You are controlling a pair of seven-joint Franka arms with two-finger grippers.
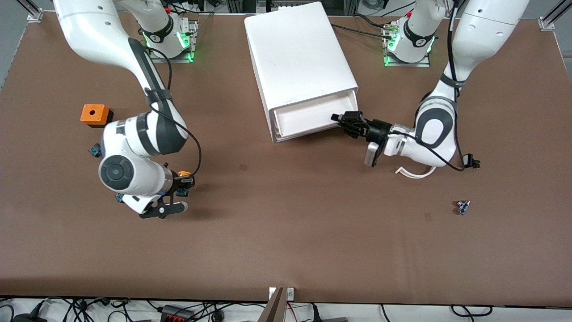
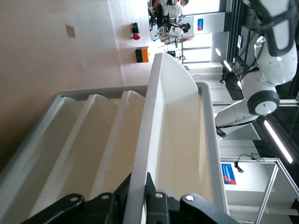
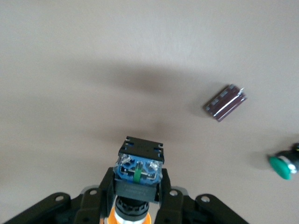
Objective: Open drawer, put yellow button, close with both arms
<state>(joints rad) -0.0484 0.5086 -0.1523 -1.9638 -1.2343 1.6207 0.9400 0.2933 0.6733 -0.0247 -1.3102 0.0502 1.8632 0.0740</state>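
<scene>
The drawer [image 1: 308, 117], the top one of the white cabinet [image 1: 299, 58], is pulled partly out. My left gripper [image 1: 346, 121] is shut on the drawer's front rim, with one finger inside and one outside; the left wrist view shows the drawer [image 2: 177, 116] and the grip [image 2: 140, 186]. My right gripper [image 1: 182, 183] is shut on the yellow button [image 1: 182, 173] and holds it a little above the table toward the right arm's end. In the right wrist view the yellow button [image 3: 138, 172] sits between the fingers [image 3: 136, 191], blue body outward and orange cap toward the palm.
An orange block [image 1: 94, 114] lies near the right arm's end. A green-capped button [image 3: 282, 166] and a small brown part [image 3: 224, 102] lie on the table under the right gripper. A small part [image 1: 462, 206] lies near the left arm, and a white curved strip [image 1: 415, 172] sticks out from that arm.
</scene>
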